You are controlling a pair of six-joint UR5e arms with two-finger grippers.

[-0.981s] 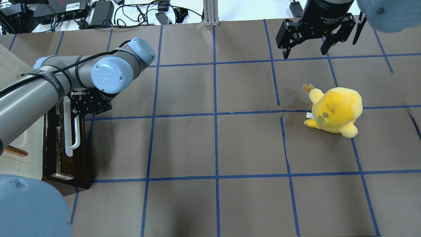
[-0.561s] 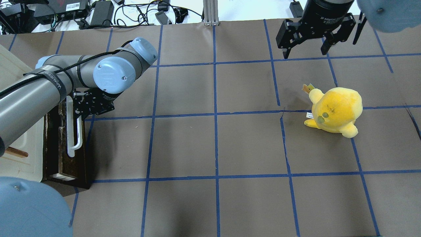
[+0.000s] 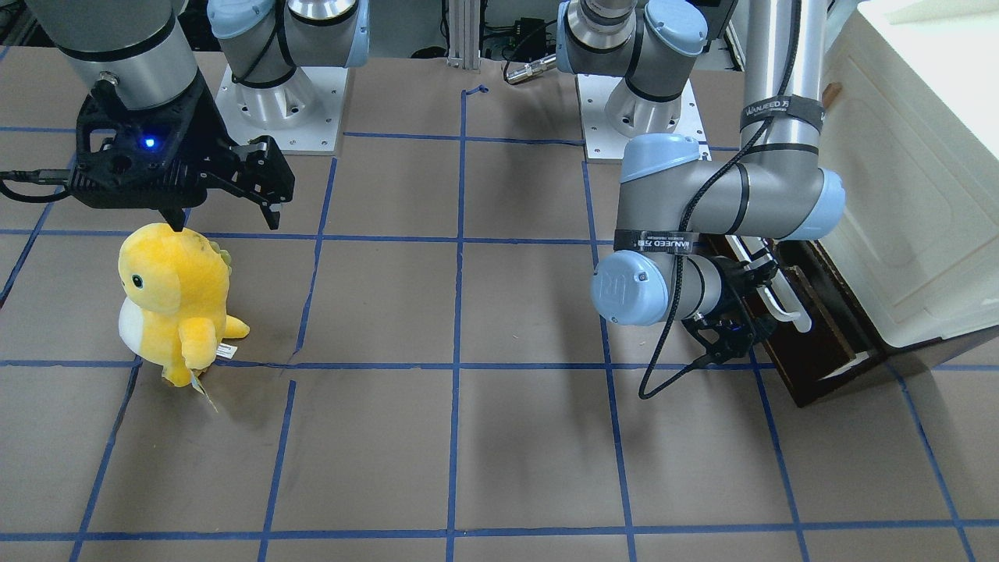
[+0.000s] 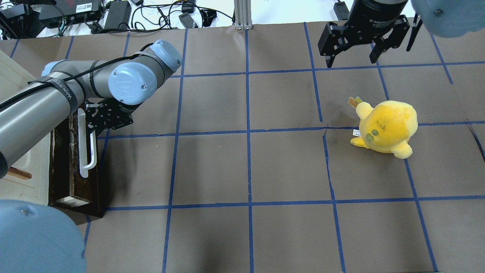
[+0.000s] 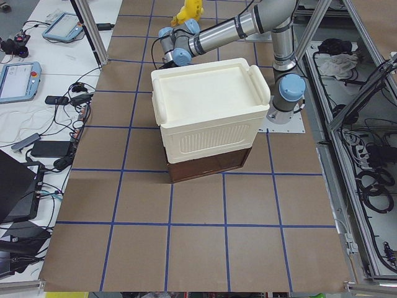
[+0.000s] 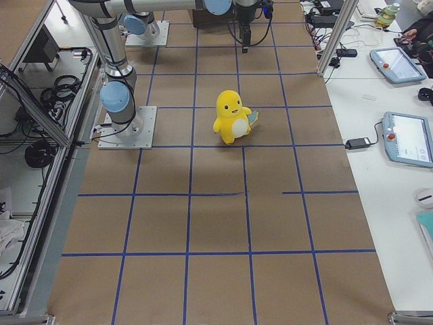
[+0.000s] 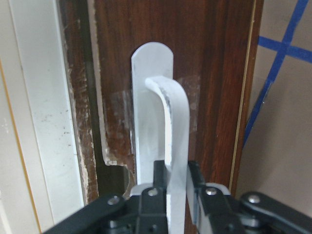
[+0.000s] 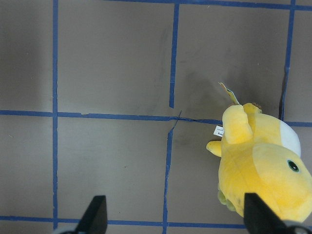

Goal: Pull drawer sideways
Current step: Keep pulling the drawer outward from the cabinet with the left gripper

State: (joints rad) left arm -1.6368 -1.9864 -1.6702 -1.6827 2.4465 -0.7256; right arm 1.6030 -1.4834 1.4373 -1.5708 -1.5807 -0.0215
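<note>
We find the drawer (image 4: 70, 182) under the white cabinet (image 5: 205, 93), on the robot's left. The left gripper (image 7: 174, 171) is clamped on the white bar handle (image 7: 168, 117) near one end. The right gripper (image 4: 351, 60) is spread wide and holds nothing. We judge the wood rigid and fairly heavy, likely dragging on its runners. The handle looks smooth, so grip square and pull evenly.
</note>
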